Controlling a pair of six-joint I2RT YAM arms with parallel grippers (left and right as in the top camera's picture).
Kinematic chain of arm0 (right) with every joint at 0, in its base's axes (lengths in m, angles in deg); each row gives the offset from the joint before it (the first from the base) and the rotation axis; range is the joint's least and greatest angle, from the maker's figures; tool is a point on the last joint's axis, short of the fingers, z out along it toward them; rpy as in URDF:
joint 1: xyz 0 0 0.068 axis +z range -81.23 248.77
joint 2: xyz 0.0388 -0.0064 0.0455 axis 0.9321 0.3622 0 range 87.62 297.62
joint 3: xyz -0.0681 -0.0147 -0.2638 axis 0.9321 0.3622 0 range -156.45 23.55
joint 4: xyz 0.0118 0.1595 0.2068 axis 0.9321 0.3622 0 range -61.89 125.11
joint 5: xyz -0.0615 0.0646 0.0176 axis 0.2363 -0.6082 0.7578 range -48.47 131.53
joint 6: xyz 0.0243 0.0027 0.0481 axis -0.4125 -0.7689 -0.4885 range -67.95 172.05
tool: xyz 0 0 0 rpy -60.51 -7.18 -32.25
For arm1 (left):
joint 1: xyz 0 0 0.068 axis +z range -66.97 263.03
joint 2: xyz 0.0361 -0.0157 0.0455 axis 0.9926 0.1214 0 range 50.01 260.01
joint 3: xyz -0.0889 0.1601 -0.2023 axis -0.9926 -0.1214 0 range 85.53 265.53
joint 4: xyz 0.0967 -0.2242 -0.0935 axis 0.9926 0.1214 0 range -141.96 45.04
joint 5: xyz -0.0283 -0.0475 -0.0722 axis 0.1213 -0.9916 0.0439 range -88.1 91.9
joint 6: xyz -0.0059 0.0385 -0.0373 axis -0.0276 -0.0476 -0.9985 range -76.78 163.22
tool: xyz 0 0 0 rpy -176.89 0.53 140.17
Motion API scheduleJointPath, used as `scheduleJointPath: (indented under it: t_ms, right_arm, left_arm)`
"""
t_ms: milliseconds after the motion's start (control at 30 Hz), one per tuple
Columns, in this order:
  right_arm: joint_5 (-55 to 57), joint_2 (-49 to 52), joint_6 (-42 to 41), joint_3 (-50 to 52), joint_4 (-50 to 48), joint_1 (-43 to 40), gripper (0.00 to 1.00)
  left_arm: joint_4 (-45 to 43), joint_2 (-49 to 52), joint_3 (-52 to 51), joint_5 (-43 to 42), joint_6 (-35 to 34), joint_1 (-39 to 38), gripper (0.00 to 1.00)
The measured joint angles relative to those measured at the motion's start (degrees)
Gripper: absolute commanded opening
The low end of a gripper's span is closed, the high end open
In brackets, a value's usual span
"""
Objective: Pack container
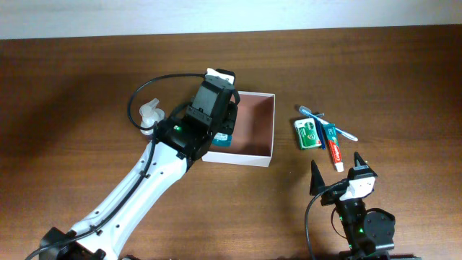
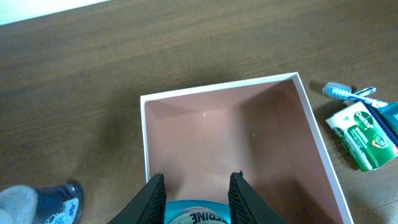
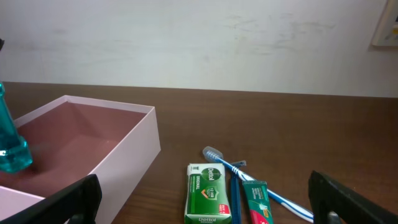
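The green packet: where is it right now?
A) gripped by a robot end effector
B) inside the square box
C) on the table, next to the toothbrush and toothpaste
C: the green packet lies on the table to the right of the container, outside its walls, beside the toothbrush and the toothpaste tube.

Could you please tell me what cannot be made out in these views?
- Teal plastic bottle: left wrist view, bottom edge cuts it off between the left end effector's fingers; overhead, the arm covers most of it.
- Blue-and-white object: left wrist view, blurred, cropped at the corner; unidentifiable.
- Red-and-green toothpaste tube: right wrist view, bottom edge cuts it off.
- Square white-walled container: overhead, the arm hides its left part.
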Motion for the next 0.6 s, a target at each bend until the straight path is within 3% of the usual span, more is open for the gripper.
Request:
scheduleJointPath:
  t_ms: [133, 367, 600]
  right_arm:
    - [0.00, 0.00, 0.02, 0.00, 0.00, 0.00, 0.99]
    - [0.00, 0.00, 0.02, 0.00, 0.00, 0.00, 0.99]
    - [0.00, 0.00, 0.02, 0.00, -0.02, 0.00, 0.99]
  left_arm:
    - [-3.72, 0.00, 0.02, 0.11, 2.38, 0.00, 0.08]
    - [-12.04, 0.02, 0.02, 0.11, 12.87, 0.00, 0.08]
    - [-14.84, 1.14, 0.02, -5.84, 23.52, 0.07, 0.15]
